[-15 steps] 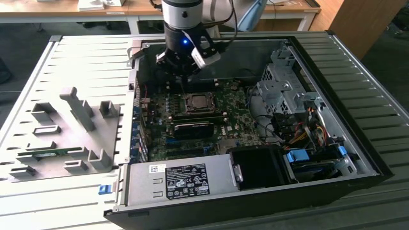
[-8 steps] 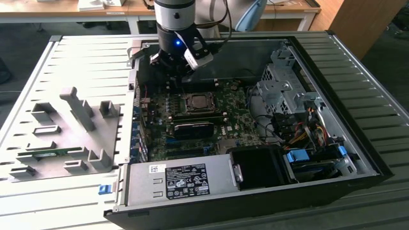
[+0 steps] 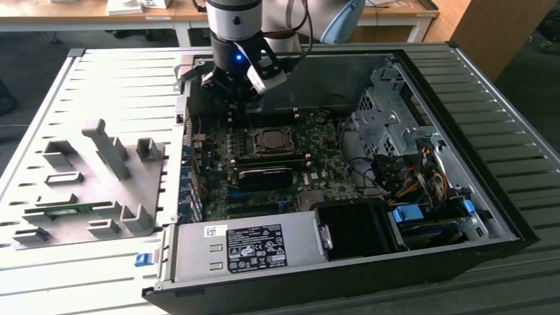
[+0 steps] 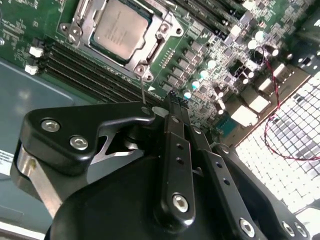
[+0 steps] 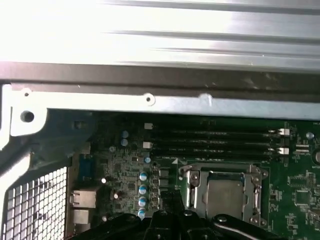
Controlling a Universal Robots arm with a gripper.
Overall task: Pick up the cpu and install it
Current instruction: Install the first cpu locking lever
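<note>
Already socketed cpu [image 4: 121, 29] beside gripper [image 4: 172, 102]

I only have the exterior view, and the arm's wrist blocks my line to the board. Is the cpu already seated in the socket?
Observer: Yes. In both wrist views the cpu lies flat inside the socket, silver top up.
Operator: Is the gripper carrying anything?
Observer: No. In the second wrist view the gripper is shut, with nothing between its fingertips.
Operator: Where is it relative to the chip?
Observer: Off to one side of the socket, over a row of blue-topped capacitors, clear of the cpu.
</note>
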